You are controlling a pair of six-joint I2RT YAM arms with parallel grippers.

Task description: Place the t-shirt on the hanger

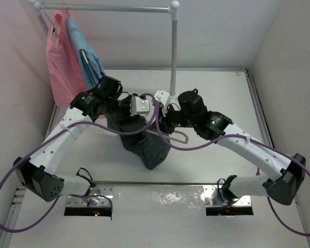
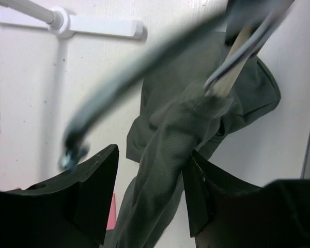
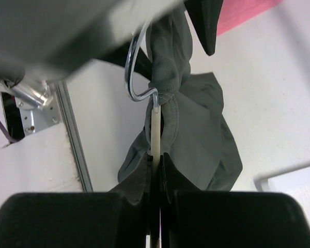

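Note:
The dark charcoal t-shirt (image 1: 144, 140) hangs bunched from the pale beige hanger (image 1: 168, 134) above the table's middle. In the right wrist view my right gripper (image 3: 156, 157) is shut on the hanger's thin pale arm (image 3: 155, 129). The shirt's collar (image 3: 168, 95) is gathered round that arm, just under the chrome hook (image 3: 130, 77). In the left wrist view my left gripper (image 2: 151, 152) stands open, with a hanging fold of the t-shirt (image 2: 165, 150) passing between its jaws. The fold lies against the right finger (image 2: 201, 191) and clear of the left finger (image 2: 93, 181). The hanger's pale arm (image 2: 232, 72) shows above the fold.
A grey pipe rail (image 1: 108, 8) on a white post (image 1: 174, 46) stands at the back. A pink garment (image 1: 59, 62) and a light blue one (image 1: 88, 57) hang at its left end. White walls close in on both sides. The post's white foot (image 2: 67, 23) lies on the table.

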